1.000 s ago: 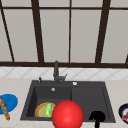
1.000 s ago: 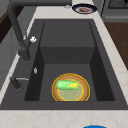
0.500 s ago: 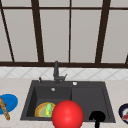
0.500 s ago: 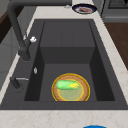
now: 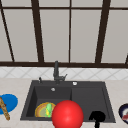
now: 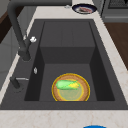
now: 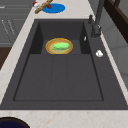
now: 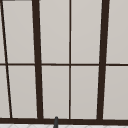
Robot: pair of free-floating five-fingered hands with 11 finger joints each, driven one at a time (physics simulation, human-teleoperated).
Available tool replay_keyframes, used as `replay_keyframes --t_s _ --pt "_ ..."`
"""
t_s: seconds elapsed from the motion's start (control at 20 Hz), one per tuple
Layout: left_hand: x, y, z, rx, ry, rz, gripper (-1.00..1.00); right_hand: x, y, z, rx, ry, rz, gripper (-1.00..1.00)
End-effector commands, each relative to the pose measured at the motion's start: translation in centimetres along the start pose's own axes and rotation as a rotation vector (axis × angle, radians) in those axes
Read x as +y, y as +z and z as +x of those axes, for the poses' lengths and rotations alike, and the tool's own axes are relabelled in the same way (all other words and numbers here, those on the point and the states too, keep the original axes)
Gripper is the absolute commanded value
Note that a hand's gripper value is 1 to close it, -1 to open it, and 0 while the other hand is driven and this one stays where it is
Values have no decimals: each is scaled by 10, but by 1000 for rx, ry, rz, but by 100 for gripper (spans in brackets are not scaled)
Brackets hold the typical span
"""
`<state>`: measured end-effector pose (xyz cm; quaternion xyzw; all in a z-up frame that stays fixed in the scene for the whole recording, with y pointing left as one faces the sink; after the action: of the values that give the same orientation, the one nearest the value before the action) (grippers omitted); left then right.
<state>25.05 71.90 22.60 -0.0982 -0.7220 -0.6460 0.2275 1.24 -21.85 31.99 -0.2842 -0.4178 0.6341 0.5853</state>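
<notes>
Red ball (image 5: 67, 115) nearest the camera in front view, at the sink's (image 5: 88, 96) front edge. Just right of it a black robot hand (image 5: 97, 117), the right one, low at the front rim, apart from the ball; cannot tell if fingers are open or curled. Behind the ball, yellow bowl (image 6: 71, 87) with green vegetable (image 6: 67, 84) in the left basin. Blue plate (image 5: 8, 102) on bench at left, dark plate (image 6: 84, 9) at right. Faucet (image 5: 56, 72) behind.

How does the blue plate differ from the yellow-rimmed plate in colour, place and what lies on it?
The blue plate is plain blue; the yellow-rimmed plate is brownish with a yellow edge. The blue plate sits on the counter left of the sink; the yellow-rimmed plate lies inside the sink's basin. A brown stick crosses the blue plate; a green vegetable lies on the other. Both are round and lie flat.
</notes>
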Motion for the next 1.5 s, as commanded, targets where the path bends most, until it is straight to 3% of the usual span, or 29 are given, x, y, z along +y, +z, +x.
replay_keyframes --t_s 0.0,0.2,0.4,0.65,0.85,1.05,1.1,1.15,1.2,1.45 --pt "0 2 12 75 34 19 -100 0 0 0 0 0 0 0" --pt "-5 4 30 68 59 -20 -100 0 0 0 0 0 0 0" --pt "-18 2 50 75 54 -48 -100 0 0 0 0 0 0 0" --pt "-48 -7 74 86 42 -58 -100 0 0 0 0 0 0 0" --pt "-82 -18 84 96 35 -45 -100 0 0 0 0 0 0 0" --pt "-118 -32 75 132 28 -36 -100 0 0 0 0 0 0 0" --pt "-123 -34 69 135 6 -13 -100 0 0 0 0 0 0 0" --pt "-130 -33 63 137 7 9 -100 0 0 0 0 0 0 0" --pt "-131 -34 55 143 7 11 -100 0 0 0 0 0 0 0" --pt "-147 -37 33 123 28 10 -100 0 0 0 0 0 0 0"
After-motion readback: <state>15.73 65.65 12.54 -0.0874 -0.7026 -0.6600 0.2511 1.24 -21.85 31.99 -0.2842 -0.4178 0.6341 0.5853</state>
